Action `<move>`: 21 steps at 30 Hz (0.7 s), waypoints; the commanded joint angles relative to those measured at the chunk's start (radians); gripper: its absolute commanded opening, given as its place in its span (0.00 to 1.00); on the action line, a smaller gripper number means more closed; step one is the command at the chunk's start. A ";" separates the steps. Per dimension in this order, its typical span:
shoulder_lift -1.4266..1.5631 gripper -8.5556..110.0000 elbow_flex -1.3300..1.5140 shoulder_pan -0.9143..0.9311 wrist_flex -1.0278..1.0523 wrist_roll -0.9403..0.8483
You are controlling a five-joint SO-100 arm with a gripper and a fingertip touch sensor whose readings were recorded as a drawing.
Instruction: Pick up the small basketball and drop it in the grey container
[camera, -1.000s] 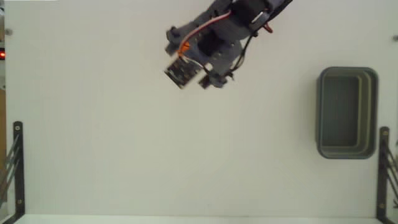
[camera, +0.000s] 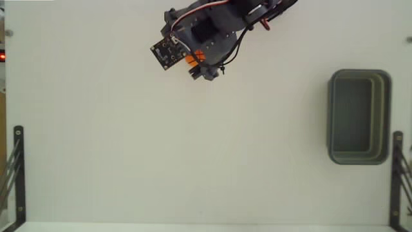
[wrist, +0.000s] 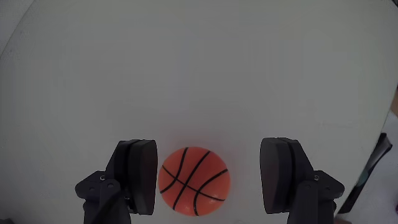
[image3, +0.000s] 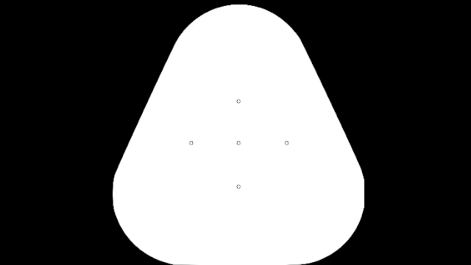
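Two dark fingers of the tool stand well apart in the wrist view, one at lower left and one at lower right of the picture. The ball lies between them on the white counter. It sits closer to the left finger, just beside or touching its inner face; contact cannot be confirmed. A clear gap separates the ball from the right finger. The ball is orange with black seam lines, and its lower edge nears the bottom of the wrist view.

In the fixed view the arm enters from the top edge and reaches toward the upper left of centre. A small dark circuit board is mounted at its outer end. Orange parts show beneath the arm body; these belong to the ball. The tool itself is hidden under the arm in this view.

The bin rests on the counter at the far right of the fixed view, well apart from the arm. It is grey-green and rectangular, with rounded corners and a thick rim, and its long side runs top to bottom in the picture. Its interior shows only bare grey floor.

Two black metal brackets stand at the lower left and lower right edges of the counter.
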 commanded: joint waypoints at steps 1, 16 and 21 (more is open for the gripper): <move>0.034 1.00 0.002 0.018 0.002 0.005; 0.085 1.00 0.125 0.018 -0.069 0.005; 0.110 1.00 0.189 0.018 -0.108 0.005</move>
